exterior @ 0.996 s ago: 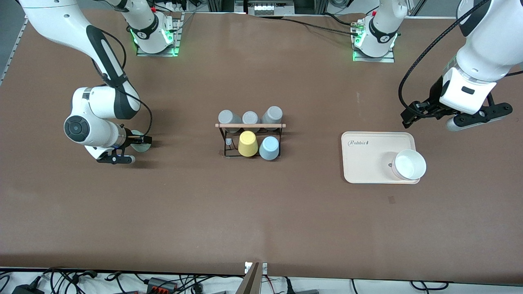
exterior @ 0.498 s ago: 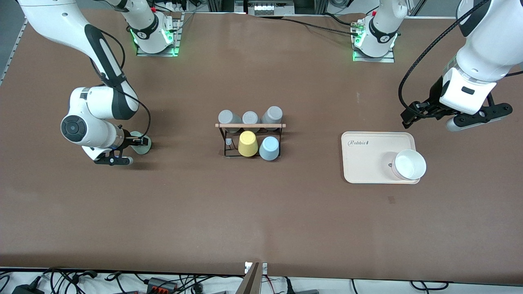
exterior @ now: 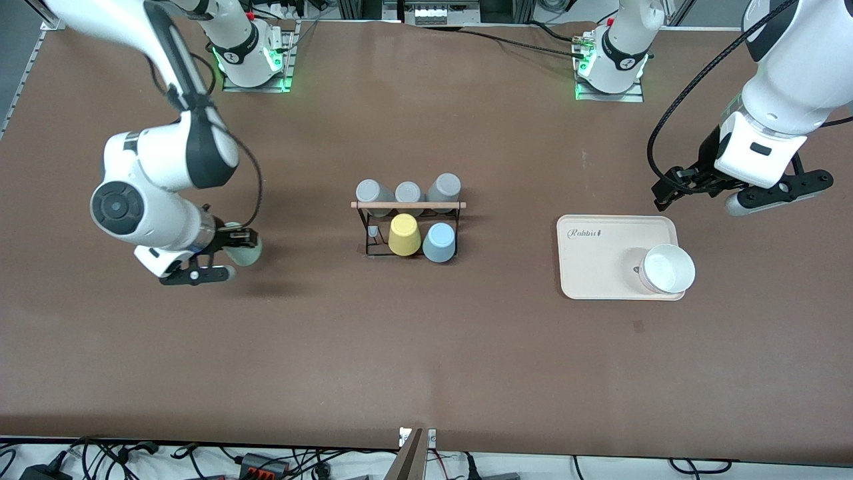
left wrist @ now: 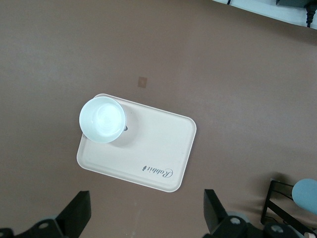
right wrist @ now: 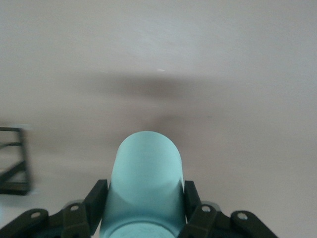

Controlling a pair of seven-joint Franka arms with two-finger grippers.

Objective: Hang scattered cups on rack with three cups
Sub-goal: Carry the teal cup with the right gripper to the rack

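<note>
Right gripper clamped on green cup, held over bare table toward right arm's end. Blue cup hung on rack beside yellow cup. Left gripper waited over table near tray, fingers apart.

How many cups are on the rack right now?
5: three grey cups in the row farther from the front camera, and the yellow cup and light blue cup in the nearer row of the rack. None looks hidden.
</note>
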